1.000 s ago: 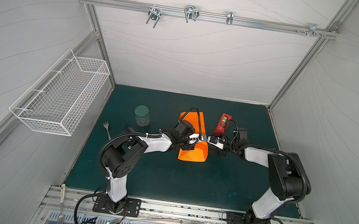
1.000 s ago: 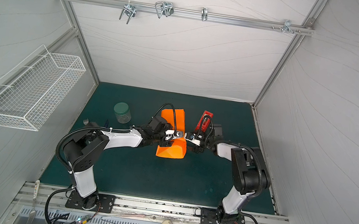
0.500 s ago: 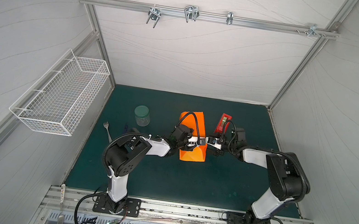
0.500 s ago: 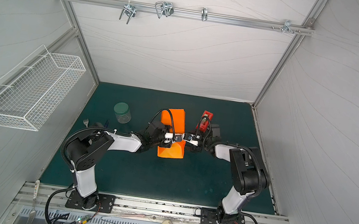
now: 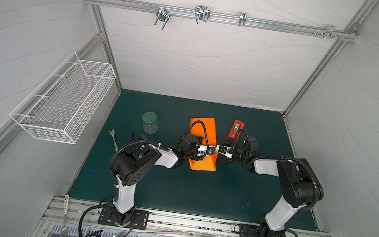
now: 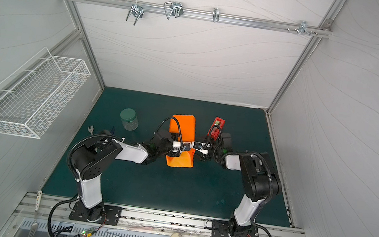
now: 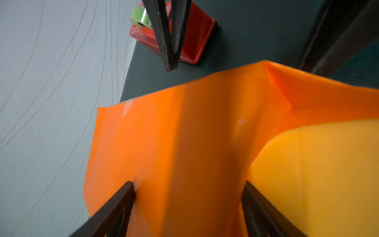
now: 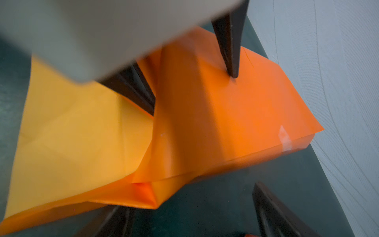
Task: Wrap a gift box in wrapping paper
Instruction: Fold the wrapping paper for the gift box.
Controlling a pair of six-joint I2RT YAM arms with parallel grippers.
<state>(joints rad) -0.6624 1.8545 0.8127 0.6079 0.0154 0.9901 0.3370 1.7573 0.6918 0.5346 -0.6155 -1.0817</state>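
The orange paper [image 5: 212, 130] sits mid-surface towards the back wall, between the two arms, folded over into a boxy bundle. The box is covered and I can't see it. In both top views the far part of the paper [image 6: 187, 126] is closed up and flat on top, while at the near end a flap [image 5: 203, 164] lies out on the green surface [image 5: 173, 185] towards the arm bases. The right wrist view shows that flap's paler yellow underside [image 8: 82, 133], creased. The left claw [image 7: 188, 183] is over the bundle with its fingers spread apart. One fingertip [image 8: 232, 71] touches the flat orange top, and the other finger [image 8: 135, 94] dips in at the fold where the flap begins; it clamps nothing. The right claw [image 8: 194, 195] hangs just beside the bundle, fingers wide apart and holding nothing, with a folded corner [image 8: 151, 197] of the paper poking into the gap. A small piece of clear tape [image 8: 284, 137] sits at the far edge of the top. The red tape dispenser [image 5: 235, 129] stands just beyond the right claw, near the paper but apart from it. Off to the left are a green-lidded jar [image 5: 149, 122] and a fork [image 5: 113, 135], well apart from the paper.
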